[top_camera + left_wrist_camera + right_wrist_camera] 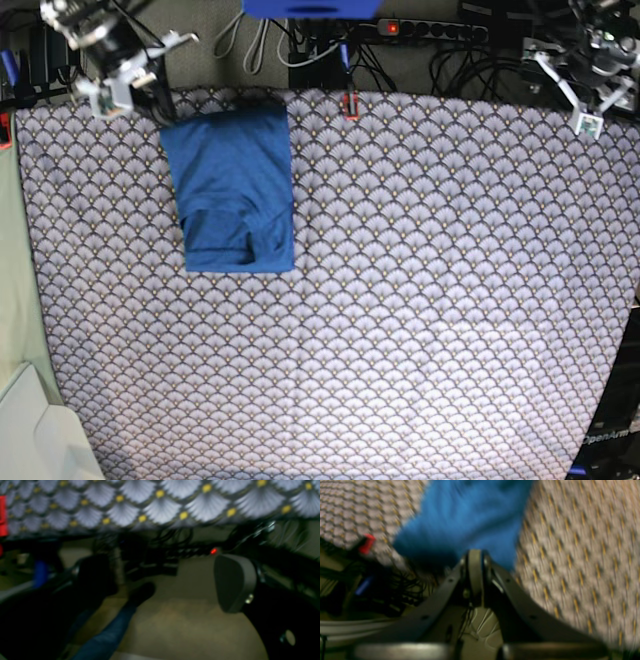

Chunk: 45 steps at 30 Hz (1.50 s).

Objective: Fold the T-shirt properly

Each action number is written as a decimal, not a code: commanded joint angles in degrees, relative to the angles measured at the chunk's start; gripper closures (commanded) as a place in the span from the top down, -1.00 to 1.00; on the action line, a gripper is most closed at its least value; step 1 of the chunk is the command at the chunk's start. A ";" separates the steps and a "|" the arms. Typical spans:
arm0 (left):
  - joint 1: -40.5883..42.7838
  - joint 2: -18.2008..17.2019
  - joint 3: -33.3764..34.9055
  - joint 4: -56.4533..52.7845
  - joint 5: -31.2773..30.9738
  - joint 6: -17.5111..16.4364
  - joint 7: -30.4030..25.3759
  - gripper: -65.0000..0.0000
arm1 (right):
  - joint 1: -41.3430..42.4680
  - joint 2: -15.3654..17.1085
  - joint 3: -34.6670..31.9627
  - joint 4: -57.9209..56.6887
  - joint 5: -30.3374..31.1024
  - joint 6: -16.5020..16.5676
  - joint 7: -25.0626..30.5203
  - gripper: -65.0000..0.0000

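The T-shirt (235, 190) lies folded into a blue rectangle at the far left of the table cover (420, 320), with a small flap turned up near its front edge. My right gripper (108, 98) hovers off the shirt's far-left corner, shut and empty. In the right wrist view its fingers (475, 562) are pressed together, with the T-shirt (465, 520) just beyond them. My left gripper (580, 100) is raised past the table's far-right corner and stands open. In the left wrist view, blurred, the left gripper (162, 580) shows one grey pad (233, 582) with nothing between the jaws.
A power strip (430, 30) with a red light and tangled cables lie behind the table's far edge. A red clamp (349, 105) grips that edge near the shirt. A leg in blue jeans (110, 630) shows below the table. A pale bin (35, 435) stands at the front left.
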 commanded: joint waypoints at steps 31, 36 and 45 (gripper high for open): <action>-15.61 -8.11 34.02 -79.55 0.22 11.44 -40.39 0.45 | 17.88 7.28 12.26 -80.93 1.14 0.12 24.92 -0.99; -17.72 -7.75 35.87 -81.13 0.22 18.29 -41.00 -1.00 | 22.28 7.99 12.17 -95.09 -7.30 0.12 35.73 -0.99; -18.95 -5.20 35.52 -87.99 -0.22 26.12 -42.32 -0.99 | 26.41 5.26 12.17 -104.06 -28.05 -28.05 41.36 -0.99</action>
